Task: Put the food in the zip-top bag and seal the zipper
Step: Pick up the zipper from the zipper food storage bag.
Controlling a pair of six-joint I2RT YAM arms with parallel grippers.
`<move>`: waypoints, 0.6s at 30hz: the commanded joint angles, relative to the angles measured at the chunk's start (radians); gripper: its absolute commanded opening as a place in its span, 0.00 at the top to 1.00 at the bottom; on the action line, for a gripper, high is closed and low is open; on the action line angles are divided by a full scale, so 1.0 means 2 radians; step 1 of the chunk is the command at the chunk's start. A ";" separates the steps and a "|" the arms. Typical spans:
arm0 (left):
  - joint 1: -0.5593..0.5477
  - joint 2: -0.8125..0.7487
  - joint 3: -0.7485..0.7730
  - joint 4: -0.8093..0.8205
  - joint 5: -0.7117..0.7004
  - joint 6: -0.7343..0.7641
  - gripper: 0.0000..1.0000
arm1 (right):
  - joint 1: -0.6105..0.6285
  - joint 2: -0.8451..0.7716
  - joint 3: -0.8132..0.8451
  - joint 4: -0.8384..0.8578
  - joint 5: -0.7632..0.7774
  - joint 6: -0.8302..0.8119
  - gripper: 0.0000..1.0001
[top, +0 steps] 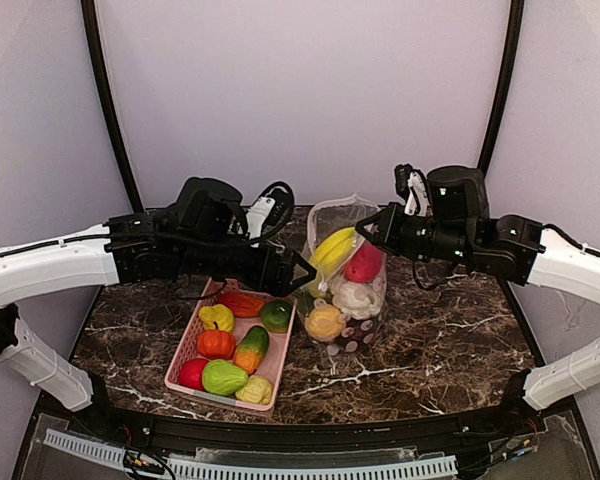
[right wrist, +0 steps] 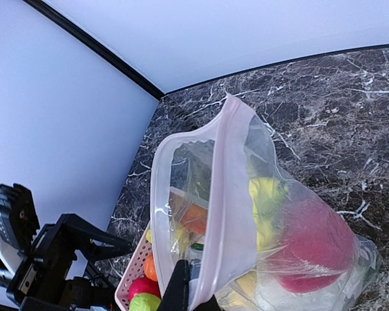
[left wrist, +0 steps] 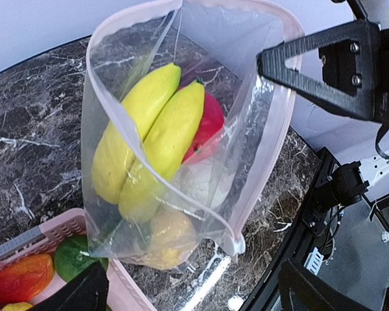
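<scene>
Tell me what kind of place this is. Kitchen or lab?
Probably a lab robot cell, not a kitchen: plain pale walls enclose a marble-patterned table, two white robot arms reach over it, and the produce in the pink basket and zip-top bag looks like plastic toys.

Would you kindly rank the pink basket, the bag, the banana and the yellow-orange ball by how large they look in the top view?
1. Pink basket and bag: too alike in apparent size to rank.
2. Banana.
3. Yellow-orange ball, slightly smaller than the banana.
</scene>
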State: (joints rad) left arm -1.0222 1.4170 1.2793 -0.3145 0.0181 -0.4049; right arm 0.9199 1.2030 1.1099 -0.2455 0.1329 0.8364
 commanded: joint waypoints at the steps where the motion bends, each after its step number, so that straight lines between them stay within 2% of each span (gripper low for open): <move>1: -0.016 -0.019 -0.042 0.031 -0.005 -0.027 0.08 | -0.002 0.007 0.008 0.032 0.032 0.005 1.00; 6: -0.017 0.004 -0.043 0.056 0.029 -0.042 0.10 | -0.003 0.016 0.011 0.032 0.030 0.007 1.00; 11: -0.019 0.033 -0.035 0.093 0.059 -0.052 0.25 | -0.003 0.018 0.011 0.032 0.032 0.009 1.00; 18: -0.018 0.065 -0.014 0.075 0.056 -0.051 0.36 | -0.003 0.019 0.010 0.030 0.039 0.015 1.00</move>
State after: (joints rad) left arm -1.0542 1.5272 1.2148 -0.1524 0.1211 -0.5053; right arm 0.9199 1.2358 1.1103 -0.2230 0.1814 0.8516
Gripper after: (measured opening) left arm 0.667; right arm 0.005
